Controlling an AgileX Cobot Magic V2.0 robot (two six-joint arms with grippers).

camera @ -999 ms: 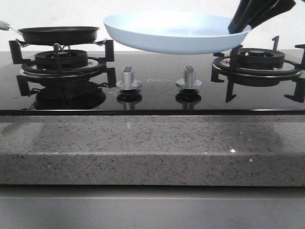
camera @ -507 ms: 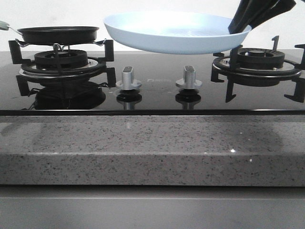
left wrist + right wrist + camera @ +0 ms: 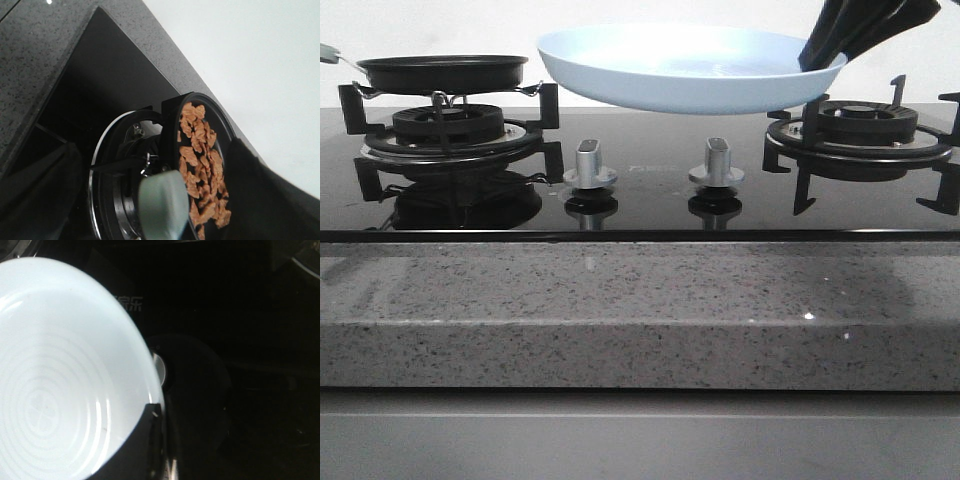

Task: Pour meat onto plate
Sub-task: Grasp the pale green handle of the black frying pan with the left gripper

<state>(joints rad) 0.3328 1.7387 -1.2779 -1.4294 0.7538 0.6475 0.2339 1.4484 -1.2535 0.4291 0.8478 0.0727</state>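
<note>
Backdrop: white wall behind black glass hob, grey tabletop in front.
Front: plate (image 3: pixel 692 68) held aloft by my right fingers (image 3: pixel 825 48), beside the pan (image 3: pixel 442 72).
Left wrist: meat (image 3: pixel 202 162) in pan; handle (image 3: pixel 162 204) between my fingers, spread unclear.
Right wrist: fingers pinch plate rim.

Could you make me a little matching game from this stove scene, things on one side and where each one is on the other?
Things:
1. plate
2. frying pan
3. meat
4. two silver knobs

Places:
A. lying inside the black pan
B. held in the air above the middle of the stove by the right tool
C. on the glass between the burners
D. resting on the left burner

Pairs: 1-B, 2-D, 3-A, 4-C
</note>
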